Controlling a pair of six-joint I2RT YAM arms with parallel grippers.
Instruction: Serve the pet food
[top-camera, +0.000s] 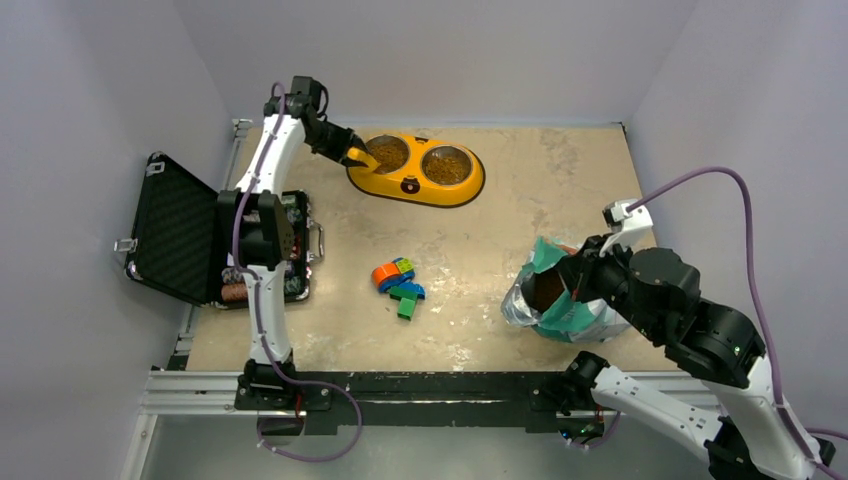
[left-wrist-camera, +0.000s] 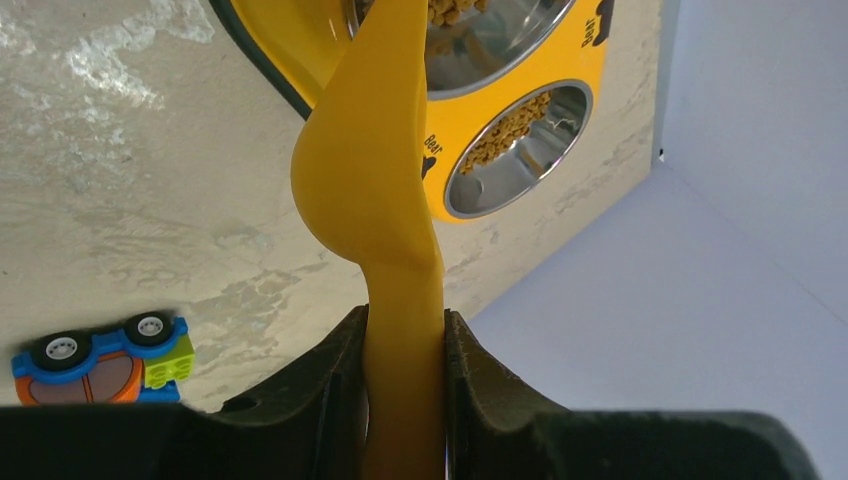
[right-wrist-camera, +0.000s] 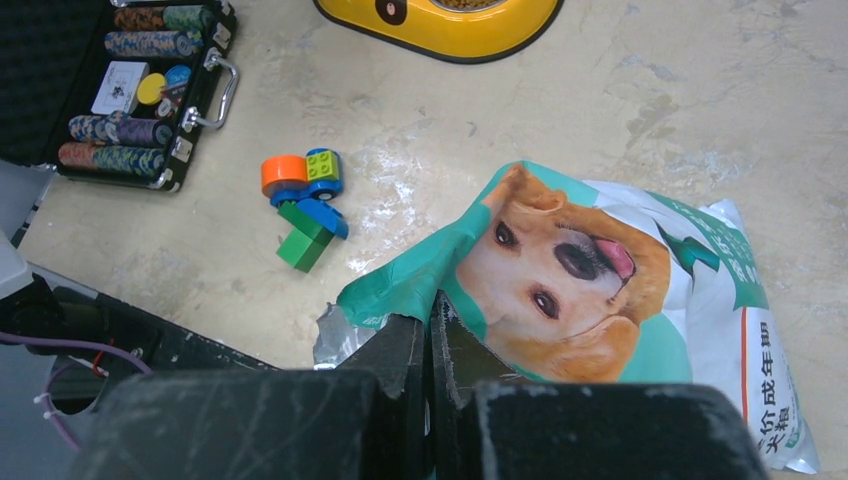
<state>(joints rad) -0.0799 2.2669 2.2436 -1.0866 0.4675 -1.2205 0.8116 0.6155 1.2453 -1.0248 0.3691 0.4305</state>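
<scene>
Stretched far up the left of the overhead frame, elbow bent, with the left end effector (left-wrist-camera: 405, 325) pinching a yellow scoop (left-wrist-camera: 370, 170) between part-closed fingers. Folded low at lower right, with the right end effector (right-wrist-camera: 432, 328) clamped tight on the bag (right-wrist-camera: 640, 300) edge.

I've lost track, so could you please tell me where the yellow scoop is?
In the top view, far left: the left pincer holds the scoop over the left bowl of the feeder.
</scene>
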